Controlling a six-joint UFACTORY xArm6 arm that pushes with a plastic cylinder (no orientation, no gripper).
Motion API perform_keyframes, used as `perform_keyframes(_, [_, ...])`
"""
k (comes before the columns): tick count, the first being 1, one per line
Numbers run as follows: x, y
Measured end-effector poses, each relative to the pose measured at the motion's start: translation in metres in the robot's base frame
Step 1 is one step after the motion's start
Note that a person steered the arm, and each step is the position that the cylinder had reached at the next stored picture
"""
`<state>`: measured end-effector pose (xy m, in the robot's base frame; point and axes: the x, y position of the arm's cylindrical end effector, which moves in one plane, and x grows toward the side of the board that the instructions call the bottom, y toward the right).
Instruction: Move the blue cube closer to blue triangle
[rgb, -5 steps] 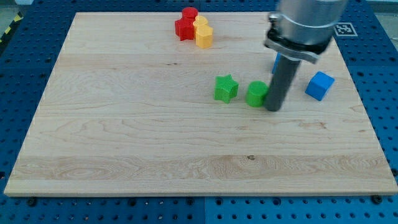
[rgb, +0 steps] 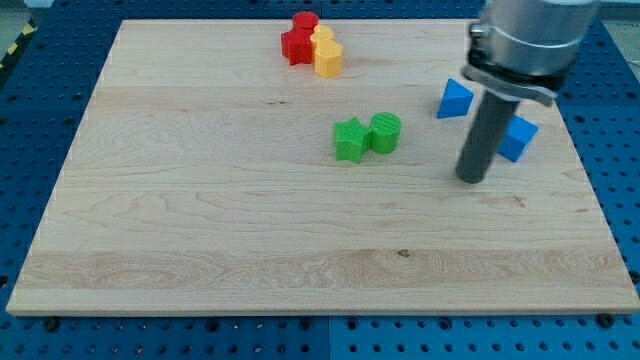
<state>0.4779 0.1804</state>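
Note:
The blue cube (rgb: 519, 138) sits near the board's right edge, partly hidden behind my rod. The blue triangle (rgb: 454, 98) lies up and to the left of it, a short gap away. My tip (rgb: 470, 179) rests on the board just left of and below the blue cube, below the triangle.
A green star (rgb: 349, 139) and a green cylinder (rgb: 385, 132) touch each other mid-board, left of my tip. Red and yellow blocks (rgb: 312, 43) cluster at the view's top. The wooden board (rgb: 200, 220) ends close to the cube's right.
My tip moved right, away from the green cylinder toward the blue cube. The green cylinder and star have shifted left and up, now touching. The blue triangle is now uncovered.

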Motion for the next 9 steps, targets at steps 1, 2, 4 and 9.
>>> perform_keyframes(1, [0.0,0.053])
perform_keyframes(2, [-0.002,0.082])
perform_keyframes(4, [-0.025,0.06])
perform_keyframes(9, [-0.059,-0.027])
